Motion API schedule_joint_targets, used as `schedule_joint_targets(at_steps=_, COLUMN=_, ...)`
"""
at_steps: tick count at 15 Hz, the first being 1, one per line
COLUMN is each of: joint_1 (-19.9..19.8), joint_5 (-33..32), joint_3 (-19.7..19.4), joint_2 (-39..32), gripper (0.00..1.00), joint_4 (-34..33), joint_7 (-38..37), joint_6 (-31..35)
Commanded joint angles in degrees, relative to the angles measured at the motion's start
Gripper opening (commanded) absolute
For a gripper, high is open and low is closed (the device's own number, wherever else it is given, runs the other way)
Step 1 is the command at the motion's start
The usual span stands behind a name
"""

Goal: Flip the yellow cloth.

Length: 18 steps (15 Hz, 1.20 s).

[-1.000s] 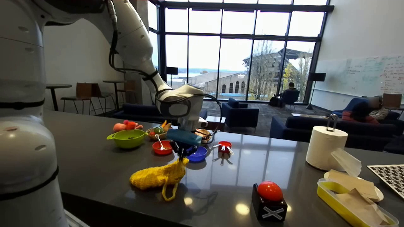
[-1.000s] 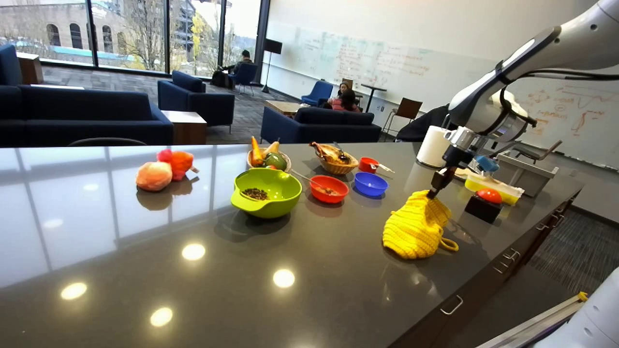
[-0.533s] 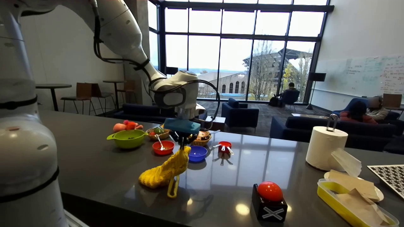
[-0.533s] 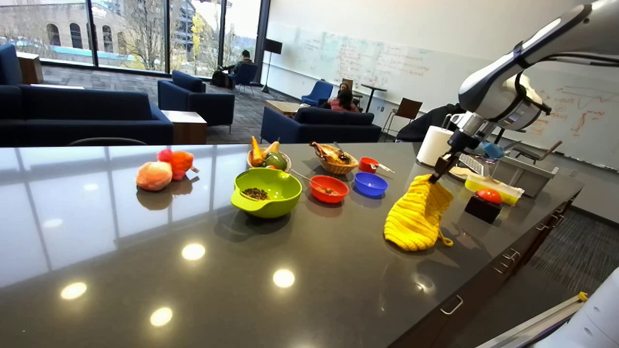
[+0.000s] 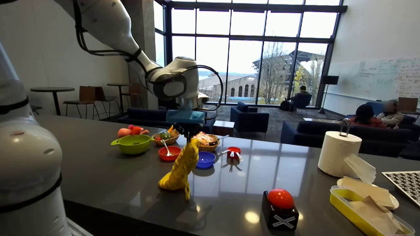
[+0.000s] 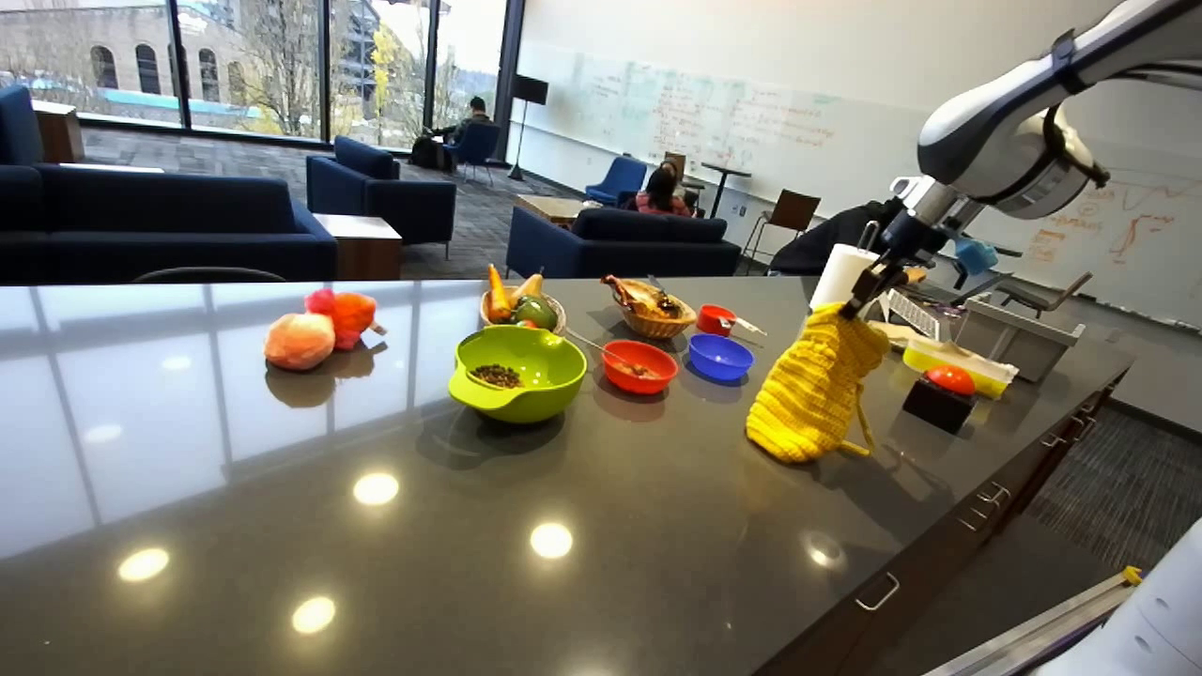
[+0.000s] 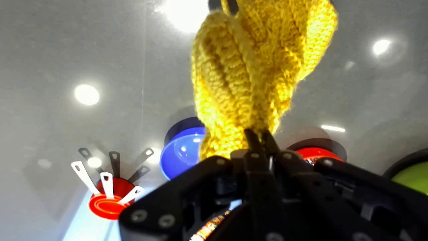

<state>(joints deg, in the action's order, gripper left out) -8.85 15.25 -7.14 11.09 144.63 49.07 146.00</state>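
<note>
The yellow knitted cloth (image 5: 180, 168) stands stretched upward from the dark counter, and it also shows in an exterior view (image 6: 812, 390). My gripper (image 5: 189, 139) is above it, pointing down, with its fingers closed on the cloth's top edge. In the wrist view the fingertips (image 7: 258, 132) pinch the yellow cloth (image 7: 254, 67), with a fold of it between them. The cloth's lower end appears bent and resting on the counter. Its thin yellow loop hangs down at one side, near the counter surface.
A blue bowl (image 5: 210, 163), a red bowl (image 5: 169, 158) and a green bowl (image 5: 133, 149) stand behind the cloth. Red measuring cups (image 5: 233, 151) lie near them. A black box with a red button (image 5: 281, 198) and a paper towel roll (image 5: 334, 154) stand to one side.
My gripper has risen, pulling the cloth's held edge up. The cloth has gone from slumped and low to more upright and stretched, and its lower end has dragged along the counter.
</note>
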Motion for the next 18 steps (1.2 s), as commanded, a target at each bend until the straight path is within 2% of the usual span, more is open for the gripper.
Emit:
schedule_joint_targets(at_steps=1, joint_1=2.0, joint_5=-2.9, joint_3=-1.4, joint_2=5.0, gripper=0.01, joint_4=1.7, joint_7=-2.4, joint_6=0.8)
schedule_joint_targets(at_steps=11, joint_1=4.5, joint_5=-5.9, joint_3=-3.3, joint_2=11.0, gripper=0.01, joint_4=0.1, joint_7=-5.4, joint_6=2.6)
schedule_joint_targets(at_steps=14, joint_1=4.2, joint_5=-7.9, joint_3=-4.2, joint_2=10.6, gripper=0.01, joint_4=-0.2, joint_7=-6.0, joint_6=2.0)
schedule_joint_targets(at_steps=18, joint_1=2.9, joint_5=-12.9, joint_3=-4.3, joint_2=9.5, gripper=0.01, joint_4=0.1, joint_7=-8.7, joint_6=4.4)
